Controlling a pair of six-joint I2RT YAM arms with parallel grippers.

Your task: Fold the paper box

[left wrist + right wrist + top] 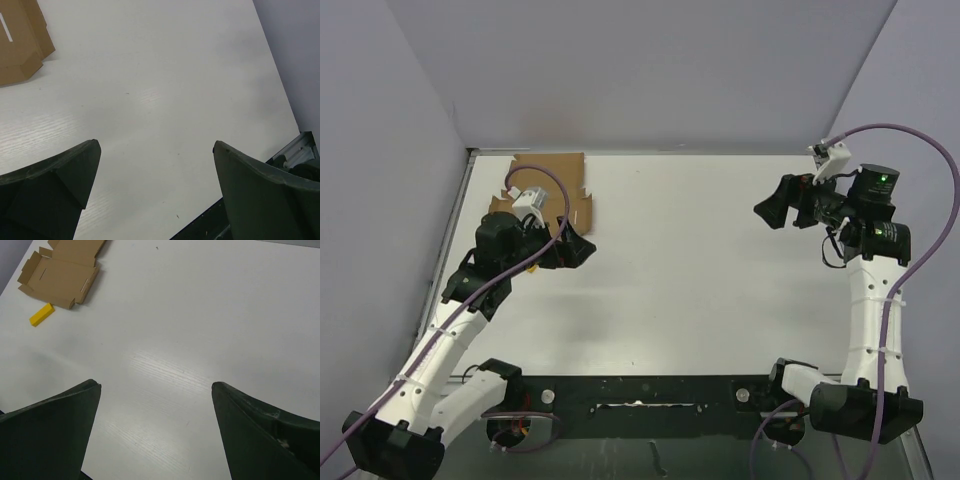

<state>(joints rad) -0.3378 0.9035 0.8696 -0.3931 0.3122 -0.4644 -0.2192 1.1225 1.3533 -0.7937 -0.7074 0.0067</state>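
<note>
While paper box lies untouched, L tool & R tool gape wide, empty.

Paper box: brown die-cut cardboard, unfolded, lying flat, flaps spread, far-left corner of table.

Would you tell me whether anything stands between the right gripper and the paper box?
Nothing visible: only bare table separates the right gripper from the paper box. A yellow block lies beside the box, off that line.
</note>
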